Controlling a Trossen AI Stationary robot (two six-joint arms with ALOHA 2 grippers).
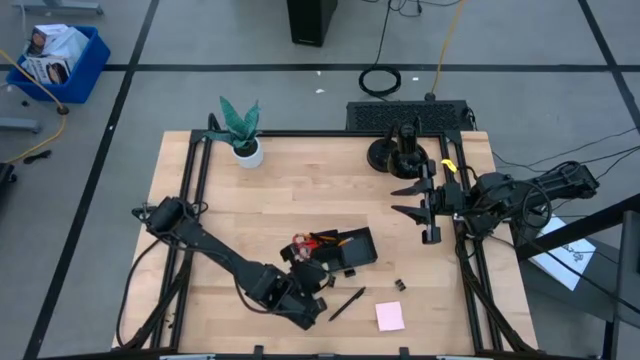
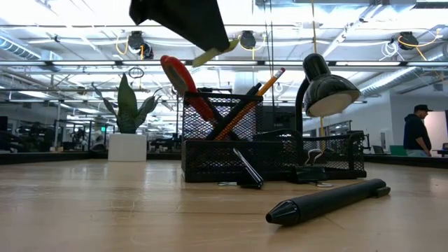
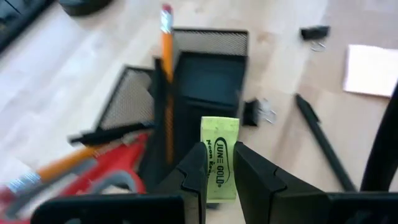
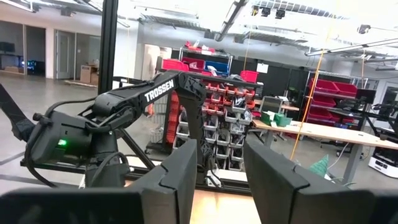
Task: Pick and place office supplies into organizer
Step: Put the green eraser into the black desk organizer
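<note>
The organizer is a black mesh tray near the table's front middle. Red-handled scissors, orange pencils and a black pen stand or lean in it. My left gripper hangs just above it, shut on a yellow-green piece, also seen in the low view under my left gripper. Another black pen, black clips and a pink sticky-note pad lie on the table. My right gripper waits open, raised at the right. My left gripper pinches the yellow-green piece by its two long sides between its two fingers, along its length. The fingers slant down from the table's near left. The piece's free end sticks out past the fingertips, lifted clear above the organizer.
A plant in a white pot stands at the far left of the table. A black desk lamp on a round stand is at the far right. A person stands in the room behind. Bare wood lies left of the organizer.
</note>
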